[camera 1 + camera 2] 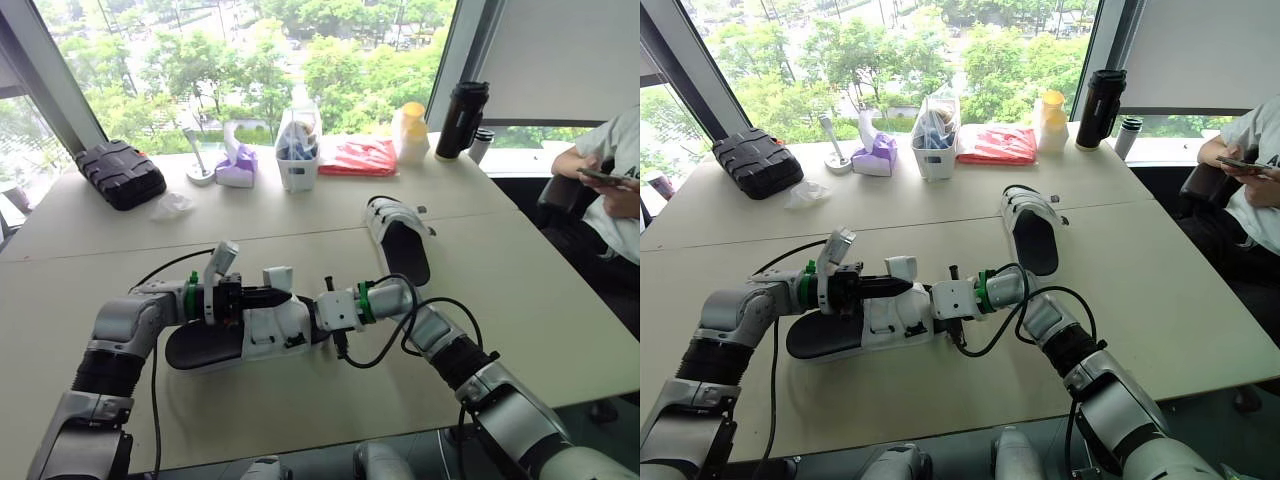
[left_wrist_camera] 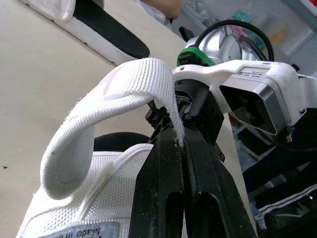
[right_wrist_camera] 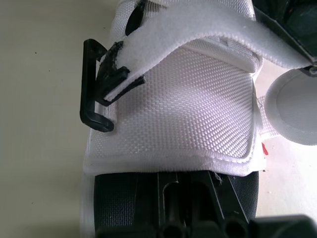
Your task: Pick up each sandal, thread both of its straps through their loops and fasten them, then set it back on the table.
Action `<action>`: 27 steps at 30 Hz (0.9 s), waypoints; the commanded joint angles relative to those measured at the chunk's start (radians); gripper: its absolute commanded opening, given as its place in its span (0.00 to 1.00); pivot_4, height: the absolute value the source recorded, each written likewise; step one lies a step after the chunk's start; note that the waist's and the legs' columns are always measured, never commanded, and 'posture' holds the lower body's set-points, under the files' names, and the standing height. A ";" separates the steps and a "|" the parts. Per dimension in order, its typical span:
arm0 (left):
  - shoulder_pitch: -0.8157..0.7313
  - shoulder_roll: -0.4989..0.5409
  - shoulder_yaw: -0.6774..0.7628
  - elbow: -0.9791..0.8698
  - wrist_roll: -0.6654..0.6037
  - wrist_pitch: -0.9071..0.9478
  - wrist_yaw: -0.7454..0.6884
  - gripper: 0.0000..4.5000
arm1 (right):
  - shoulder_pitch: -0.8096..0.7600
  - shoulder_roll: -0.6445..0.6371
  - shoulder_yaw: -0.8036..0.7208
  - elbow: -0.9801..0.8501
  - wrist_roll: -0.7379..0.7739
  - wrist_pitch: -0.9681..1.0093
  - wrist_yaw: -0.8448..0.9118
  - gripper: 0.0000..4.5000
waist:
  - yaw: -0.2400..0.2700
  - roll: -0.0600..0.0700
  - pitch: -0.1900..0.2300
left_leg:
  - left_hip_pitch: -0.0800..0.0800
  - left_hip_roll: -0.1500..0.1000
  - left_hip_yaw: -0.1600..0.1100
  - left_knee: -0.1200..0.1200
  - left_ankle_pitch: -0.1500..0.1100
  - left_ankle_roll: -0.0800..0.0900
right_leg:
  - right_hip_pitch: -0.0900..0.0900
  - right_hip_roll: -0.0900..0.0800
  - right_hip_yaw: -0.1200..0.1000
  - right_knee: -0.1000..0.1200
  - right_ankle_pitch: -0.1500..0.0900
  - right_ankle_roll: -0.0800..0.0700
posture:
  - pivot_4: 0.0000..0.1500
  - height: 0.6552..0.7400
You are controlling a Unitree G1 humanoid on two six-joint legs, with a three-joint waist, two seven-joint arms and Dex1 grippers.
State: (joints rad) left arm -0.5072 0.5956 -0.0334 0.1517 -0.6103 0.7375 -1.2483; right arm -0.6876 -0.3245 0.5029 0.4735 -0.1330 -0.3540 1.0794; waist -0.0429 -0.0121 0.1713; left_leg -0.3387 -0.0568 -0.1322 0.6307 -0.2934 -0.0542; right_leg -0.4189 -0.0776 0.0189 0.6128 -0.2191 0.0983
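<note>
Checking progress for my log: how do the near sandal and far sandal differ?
The near sandal lies crosswise between the left gripper and right gripper; the far sandal lies lengthwise, untouched. The near sandal's strap is lifted, pinched by the left gripper; the far sandal's straps lie flat. Both are white with black footbeds.

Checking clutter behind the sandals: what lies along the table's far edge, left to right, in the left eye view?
Black case, purple tissue box, white caddy, red bag, yellow-capped bottle, black tumbler.
</note>
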 commanded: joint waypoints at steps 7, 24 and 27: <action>-0.057 -0.018 0.008 0.032 0.034 -0.065 -0.005 0.02 | 0.038 -0.010 0.044 0.049 -0.060 0.046 0.014 0.00 | 0.000 0.000 0.000 | 0.000 0.000 0.000 0.000 0.000 0.000 | 0.000 0.000 0.000 0.000 0.000 0.000 | 1.00 1.00; -0.061 -0.019 0.011 0.000 -0.010 0.056 -0.025 0.02 | 0.045 -0.010 0.047 0.039 -0.061 0.050 0.014 0.00 | -0.001 0.000 0.000 | 0.000 0.000 0.000 0.000 0.000 0.000 | -0.001 0.000 0.000 0.000 0.002 0.003 | 1.00 1.00; -0.069 -0.018 0.023 0.000 -0.030 0.087 -0.020 0.02 | 0.047 -0.011 0.047 0.037 -0.062 0.050 0.015 0.00 | -0.001 0.000 0.000 | 0.000 0.000 0.000 0.000 0.000 0.000 | -0.001 0.000 0.000 0.000 0.002 0.003 | 1.00 1.00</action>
State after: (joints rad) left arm -0.5615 0.5683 -0.0357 0.1798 -0.6131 0.8061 -1.2636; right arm -0.6817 -0.3239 0.5019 0.4641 -0.1331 -0.3484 1.0783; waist -0.0443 -0.0120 0.1714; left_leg -0.3390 -0.0569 -0.1320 0.6304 -0.2934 -0.0541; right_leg -0.4196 -0.0775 0.0188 0.6129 -0.2172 0.1016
